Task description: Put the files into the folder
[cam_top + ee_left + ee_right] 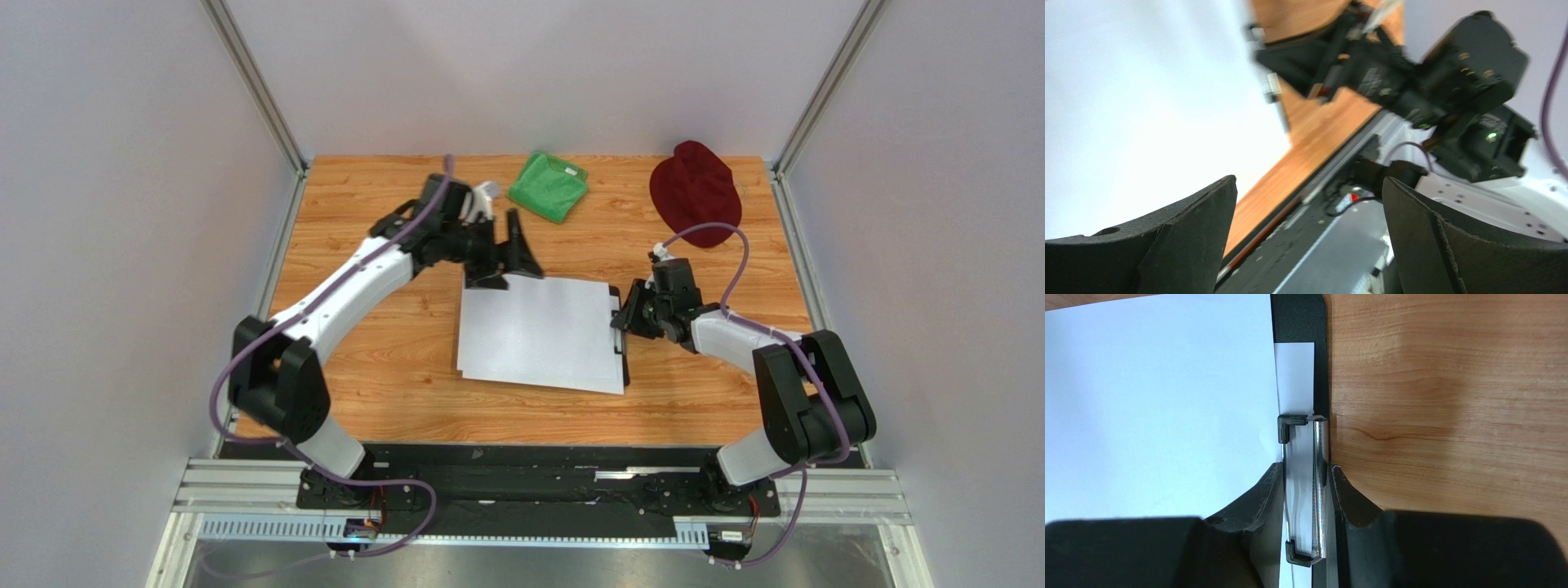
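Note:
The files are white sheets lying flat mid-table, filling the left of the right wrist view and showing in the left wrist view. Under them lies the black folder, only its right edge showing. My right gripper is shut on the folder's silver clip, one finger on each side. My left gripper hovers at the sheets' far left corner, open with nothing between its fingers.
A green cloth and a dark red hat lie at the back of the wooden table. Metal frame posts and grey walls stand on both sides. The right arm shows across from the left wrist camera.

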